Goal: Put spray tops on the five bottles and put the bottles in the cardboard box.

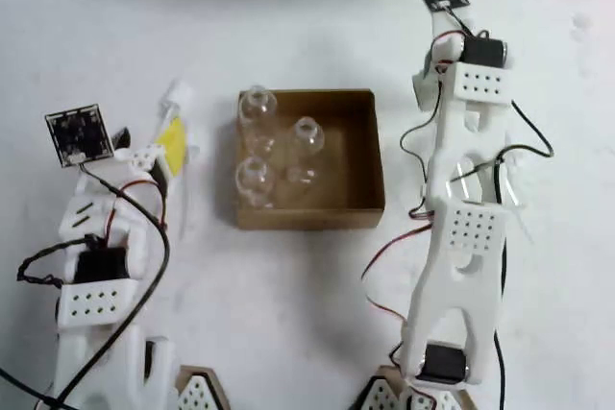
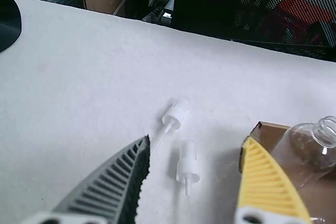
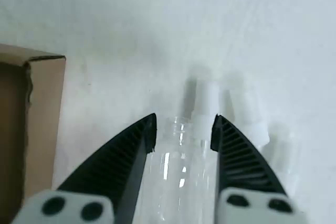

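3 clear bottles are seen standing upright, necks up, in the cardboard box, off the yellow finger side of the left gripper. That gripper is held open. 2 spray tops are laid on the table just ahead, between its fingers, thin tubes pointed back toward it. A 4th bottle is clamped in the right gripper, long axis along the fingers, neck pointed away from the wrist. At least 2 white spray tops are laid just beyond the neck.
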Robot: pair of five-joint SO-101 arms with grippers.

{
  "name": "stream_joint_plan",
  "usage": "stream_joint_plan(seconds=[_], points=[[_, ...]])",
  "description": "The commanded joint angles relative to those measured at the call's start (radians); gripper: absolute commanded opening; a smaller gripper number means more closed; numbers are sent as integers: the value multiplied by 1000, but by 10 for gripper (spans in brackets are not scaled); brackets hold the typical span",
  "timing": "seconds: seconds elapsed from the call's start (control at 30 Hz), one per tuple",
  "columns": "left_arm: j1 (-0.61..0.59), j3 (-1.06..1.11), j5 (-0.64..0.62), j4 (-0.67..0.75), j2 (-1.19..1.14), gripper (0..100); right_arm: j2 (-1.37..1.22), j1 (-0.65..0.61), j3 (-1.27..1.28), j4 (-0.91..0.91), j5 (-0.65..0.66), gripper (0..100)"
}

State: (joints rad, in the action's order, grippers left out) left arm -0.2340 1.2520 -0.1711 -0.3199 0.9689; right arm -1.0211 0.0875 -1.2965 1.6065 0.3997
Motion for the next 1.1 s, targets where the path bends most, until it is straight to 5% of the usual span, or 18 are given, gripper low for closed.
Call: stream_joint_plan(seconds=[0.0, 0.33, 0.53, 0.77, 1.07], points=[[8, -3, 11, 25, 25, 268, -104, 1, -218, 42, 12, 152], [25, -3, 60, 25, 25, 268, -223, 44, -278, 48, 74, 149], [25, -3, 63, 25, 25, 268, -223, 38, -276, 56, 129, 40], [24, -3, 63, 25, 25, 268, -223, 44, -276, 105, 138, 127], [24, -3, 63, 25, 25, 268, -214, 61, -276, 113, 138, 105]])
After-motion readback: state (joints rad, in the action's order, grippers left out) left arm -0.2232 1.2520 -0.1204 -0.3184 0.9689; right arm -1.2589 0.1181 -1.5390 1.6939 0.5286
